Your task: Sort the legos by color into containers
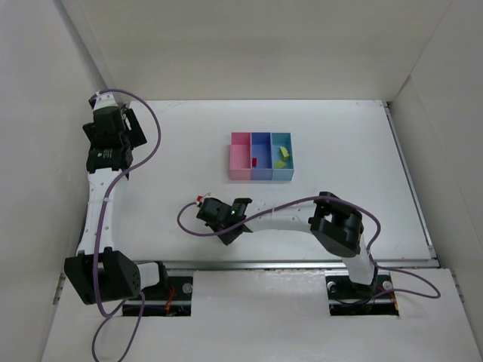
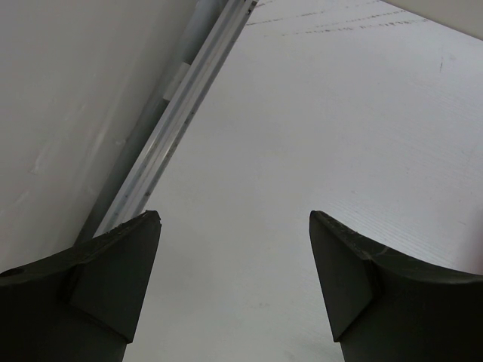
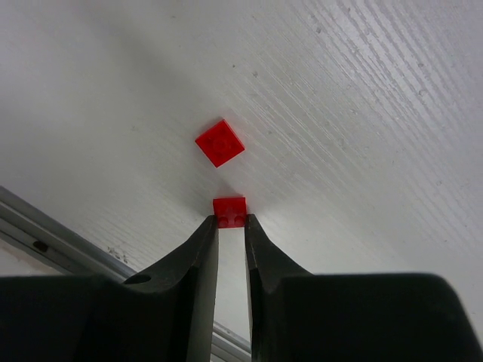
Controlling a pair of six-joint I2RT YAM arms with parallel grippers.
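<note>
My right gripper (image 3: pixel 230 220) is shut on a small red brick (image 3: pixel 229 210), pinched at the fingertips low over the table. A second red brick (image 3: pixel 219 142) lies flat on the table just beyond it. In the top view this gripper (image 1: pixel 204 204) is at the near middle of the table, well short of the tray. The tray has a pink bin (image 1: pixel 240 156), a blue bin (image 1: pixel 261 145) with a red brick (image 1: pixel 255 161), and a cyan bin (image 1: pixel 287 140) with two yellow-green bricks (image 1: pixel 283 152). My left gripper (image 2: pixel 234 219) is open and empty at the far left (image 1: pixel 136 127).
White enclosure walls stand on the left, back and right. A metal rail (image 1: pixel 302 264) runs along the table's near edge and shows close behind the right gripper (image 3: pixel 45 226). Another rail (image 2: pixel 189 98) lies beside the left gripper. Purple cables loop over both arms.
</note>
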